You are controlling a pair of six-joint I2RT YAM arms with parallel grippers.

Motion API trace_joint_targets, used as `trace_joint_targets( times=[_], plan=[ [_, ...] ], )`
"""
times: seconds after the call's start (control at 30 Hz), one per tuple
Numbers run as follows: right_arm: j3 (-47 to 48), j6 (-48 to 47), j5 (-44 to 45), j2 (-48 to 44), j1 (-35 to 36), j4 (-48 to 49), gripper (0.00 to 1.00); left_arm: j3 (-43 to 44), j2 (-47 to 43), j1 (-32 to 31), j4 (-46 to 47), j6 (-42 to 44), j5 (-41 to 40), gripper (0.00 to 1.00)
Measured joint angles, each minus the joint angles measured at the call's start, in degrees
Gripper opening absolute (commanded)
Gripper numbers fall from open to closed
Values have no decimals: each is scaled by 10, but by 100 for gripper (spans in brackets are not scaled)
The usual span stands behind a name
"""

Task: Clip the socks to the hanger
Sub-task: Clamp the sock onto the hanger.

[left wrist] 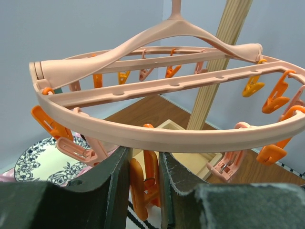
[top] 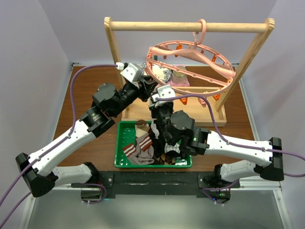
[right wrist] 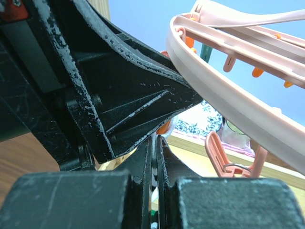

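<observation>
Orange clip [left wrist: 144,186] under the hanger [left wrist: 157,137] sits pinched in the left gripper [left wrist: 144,160], likely to open it, with the right gripper [right wrist: 154,145] closed alongside

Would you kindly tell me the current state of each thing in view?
Hanger: hanging by its hook from the wooden rack, tilted.
Left hand: closed on an orange clip under the hanger.
Right hand: shut, close beside the hanger.
Socks: heaped in the green tray.

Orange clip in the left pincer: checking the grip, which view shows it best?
Left wrist: the orange clip sits between the fingers of the left pincer, under the hanger. Top view hides it behind arms; right wrist shows perhaps an orange sliver.
</observation>
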Motion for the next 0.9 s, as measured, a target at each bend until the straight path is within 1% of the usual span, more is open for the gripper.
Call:
trace_joint_targets(
  times=[0.2,0.27,0.3,0.43,0.5,0.6,0.67,0.7,0.73,0.8,0.87,0.9],
  plan=[
    [7,9,-12,0,0,0,0,0,-2,4,10,0,-1,0],
    [7,10,-13,0,0,0,0,-1,-2,5,11,0,-1,7],
    [7,11,-12,0,0,0,0,-3,-2,5,13,0,-1,10],
    [7,14,-12,0,0,0,0,-9,-5,6,19,0,-2,26],
    [7,17,-12,0,0,0,0,-9,-5,6,19,0,-2,26],
    [7,19,-13,0,0,0,0,-9,-6,6,19,0,-2,39],
    [7,20,-12,0,0,0,0,-9,-7,7,19,0,-4,39],
    [7,21,-12,0,0,0,0,-9,-8,8,19,0,-4,42],
    [7,22,-14,0,0,1,0,-10,-9,9,19,-1,-4,47],
    [7,22,-14,0,0,0,0,-14,-13,10,20,-2,-6,64],
    [7,22,-11,0,0,-2,0,-16,-17,14,23,-5,-9,68],
    [7,22,-12,0,0,-1,0,-17,-19,16,23,-9,-10,75]
  ],
)
